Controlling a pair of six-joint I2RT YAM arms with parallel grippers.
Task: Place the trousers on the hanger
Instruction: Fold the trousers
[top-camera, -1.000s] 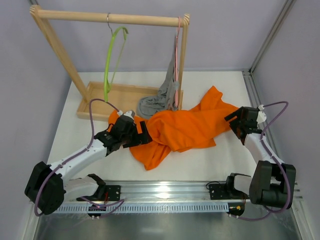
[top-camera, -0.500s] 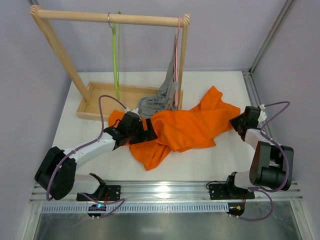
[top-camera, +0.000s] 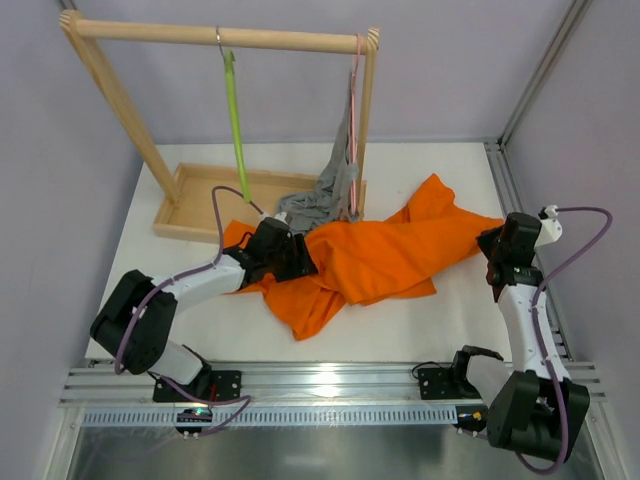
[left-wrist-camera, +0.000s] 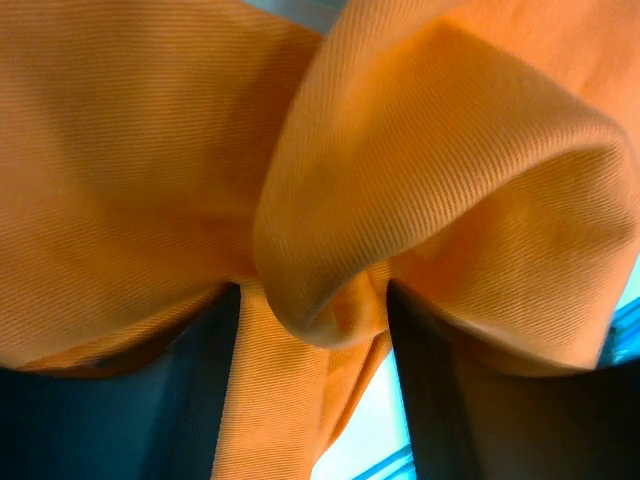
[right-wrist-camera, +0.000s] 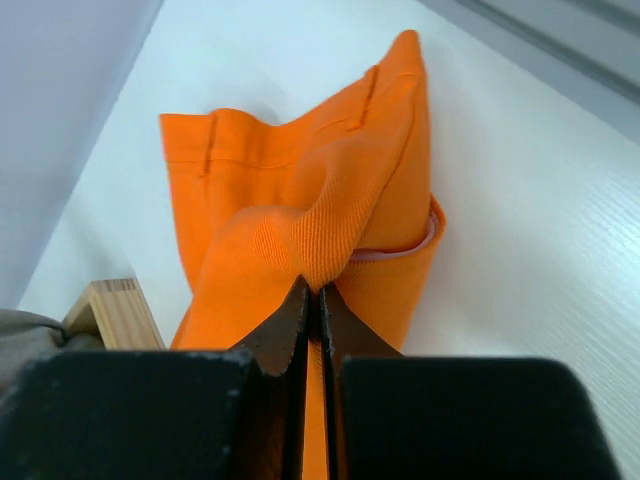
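Nearest me, my two arms reach out over the white bench (top-camera: 400, 330). My right end effector (right-wrist-camera: 312, 296) is pressed together on an edge of the trousers (top-camera: 385, 255), a pinch only its wrist view shows. My left end effector (top-camera: 288, 256) sits at their other end. Its wrist view shows a fold bulging between parted fingers (left-wrist-camera: 190, 400), but I cannot tell whether they pinch it. The one pair of trousers lies spread mid-bench. Beyond stand one wooden rack (top-camera: 220, 37) and one tray (top-camera: 168, 200). Only the top view shows the two hangers: the hanger (top-camera: 236, 125), lime-green and bare, and a pink hanger (top-camera: 353, 100) carrying a grey garment (top-camera: 322, 195).
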